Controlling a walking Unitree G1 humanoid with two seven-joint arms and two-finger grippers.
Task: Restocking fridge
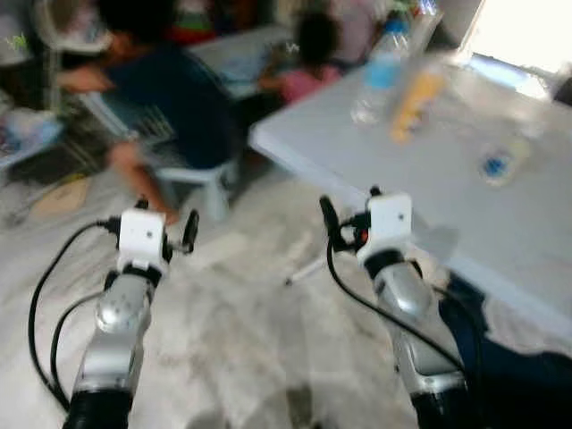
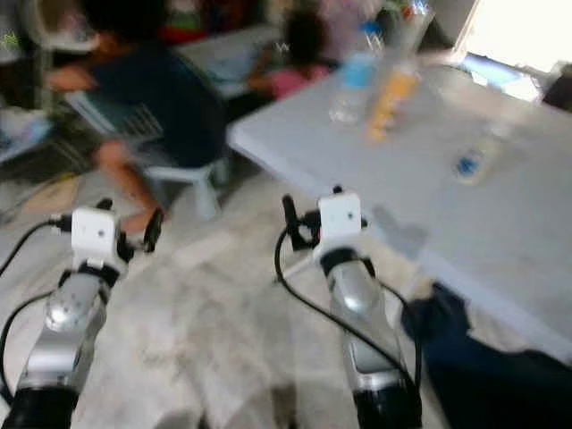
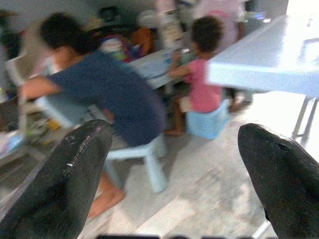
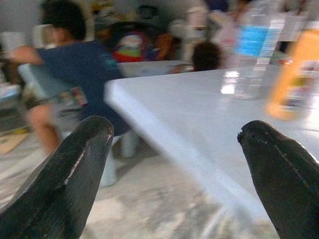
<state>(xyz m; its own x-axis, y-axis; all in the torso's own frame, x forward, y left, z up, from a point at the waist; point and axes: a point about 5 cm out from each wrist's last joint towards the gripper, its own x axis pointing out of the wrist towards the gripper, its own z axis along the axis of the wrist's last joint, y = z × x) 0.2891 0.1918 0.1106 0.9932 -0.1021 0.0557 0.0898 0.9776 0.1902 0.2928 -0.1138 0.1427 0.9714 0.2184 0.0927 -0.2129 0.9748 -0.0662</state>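
Claws: left claw (image 3: 174,169) and right claw (image 4: 174,164) both released, empty | Step: approaching worktop (image 1: 500,223) | Next: reach far-right for water bottle (image 1: 380,71) or orange bottle (image 1: 416,103).

The blue label on the water bottle (image 4: 254,47) and the orange bottle's (image 4: 294,74) label are blurred, unreadable.

Pale marbled floor (image 1: 232,322), white folding table (image 1: 500,223), small plastic stool (image 3: 144,159), bright window (image 1: 523,31) light.
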